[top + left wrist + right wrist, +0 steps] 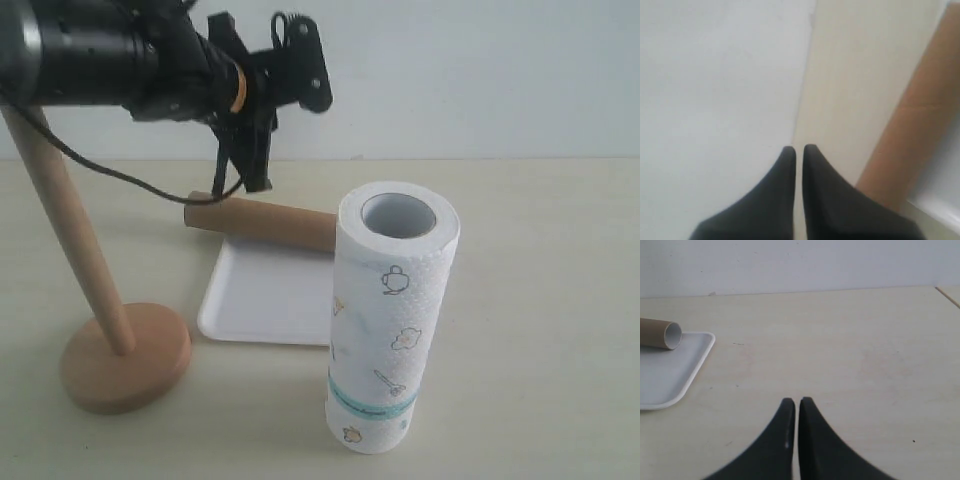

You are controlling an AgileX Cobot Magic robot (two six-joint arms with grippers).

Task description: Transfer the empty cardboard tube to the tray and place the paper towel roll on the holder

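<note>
Left gripper (258, 180) hangs at upper left of the exterior frame, jaws pressed together on nothing, just above the left end of the empty cardboard tube (262, 221); we see the tube lying across the upper edge of the tray (262, 300), seemingly on its rim; right gripper (797, 404) is likewise closed and empty; the paper towel roll (392, 320) stands upright at centre right, the holder (122, 362) at lower left.

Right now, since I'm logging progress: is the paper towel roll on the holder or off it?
Off. The paper towel roll stands upright on the table, apart from the holder.
</note>
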